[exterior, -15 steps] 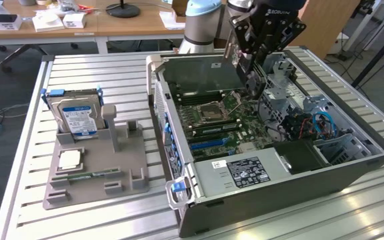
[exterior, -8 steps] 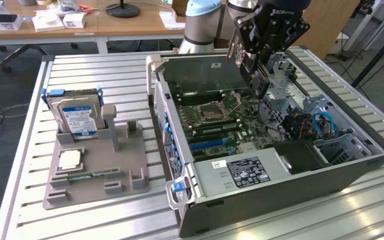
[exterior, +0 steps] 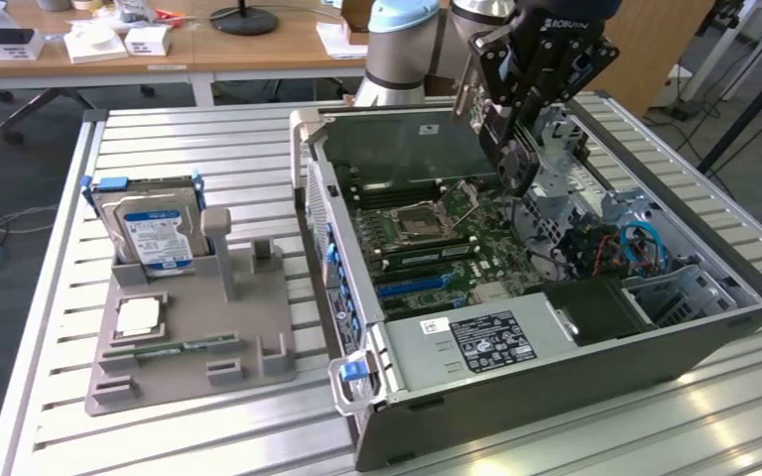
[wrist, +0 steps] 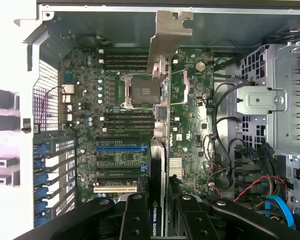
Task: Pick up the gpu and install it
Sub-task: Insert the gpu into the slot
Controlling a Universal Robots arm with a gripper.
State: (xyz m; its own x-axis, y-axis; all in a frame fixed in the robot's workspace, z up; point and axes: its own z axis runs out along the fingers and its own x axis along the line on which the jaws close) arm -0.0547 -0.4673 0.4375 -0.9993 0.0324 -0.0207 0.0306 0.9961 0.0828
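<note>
Our hand [wrist: 158,222] grips the Nvidia-labelled gpu [wrist: 157,170] by its flat faces, edge-on above the motherboard [wrist: 115,115] inside the open case [exterior: 579,397]. We judge it light, stiff and fragile: hold the faces, off the contacts.

I see my arm [exterior: 401,50]: silver-grey tube, pale-blue joint cap | gripper [exterior: 514,159]: black, white lettering | fingers [wrist: 134,220]: linked bars, round pins

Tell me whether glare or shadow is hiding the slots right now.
Wrist view: motherboard evenly lit, slots readable beside the gpu held in the hand; beyond the case wall it is washed out white. Exterior view: glare streaks the slatted table, while the computer's interior is plainly lit.
</note>
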